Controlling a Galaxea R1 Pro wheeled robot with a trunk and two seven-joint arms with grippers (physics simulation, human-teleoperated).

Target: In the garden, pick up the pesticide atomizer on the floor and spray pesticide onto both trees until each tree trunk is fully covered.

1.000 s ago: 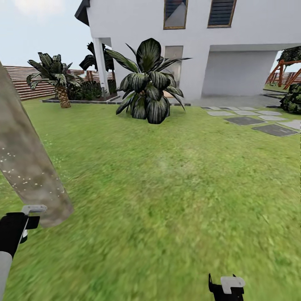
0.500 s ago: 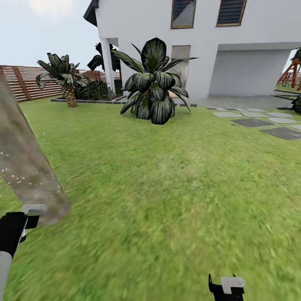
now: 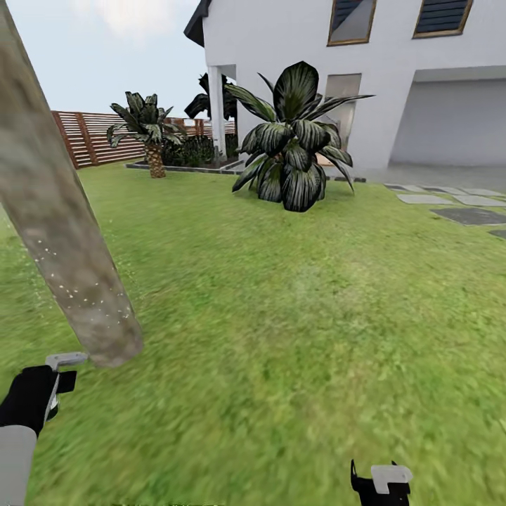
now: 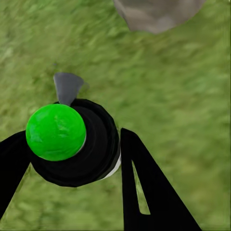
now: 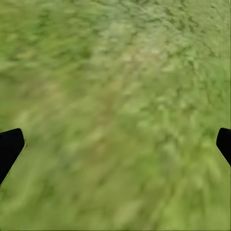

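**greenthumb_bot:** Checking progress, going left to right. Left gripper (image 4: 77, 159) clamped around the sprayer (image 4: 72, 142), black body with a green ball on top and a grey nozzle, so pickup looks done. Same gripper (image 3: 60, 372) sitting low at the left in the head view, right next to the base of the tree trunk (image 3: 60, 239). Tiny white specks dotted over the lower bark, maybe spray already landed, hard to call. Trunk base (image 4: 156, 13) also peeking in past the sprayer on the left wrist view.

**mulch_dad:** So halfway-ish?

**greenthumb_bot:** Guessing less than that. Specks thin and only low down, nowhere near a full coat by the look of it. No second thick trunk anywhere in these shots either, just lawn (image 3: 302, 316), a small palm (image 3: 146, 130) by the fence (image 3: 88, 137), a big leafy bush (image 3: 295, 144) and the white house (image 3: 393, 77). Right gripper (image 3: 379, 481) at the bottom edge, spread wide over bare grass on its wrist view, holding nothing.

**mulch_dad:** Left to do, then?

**greenthumb_bot:** Probably finishing this trunk, then finding tree number two.
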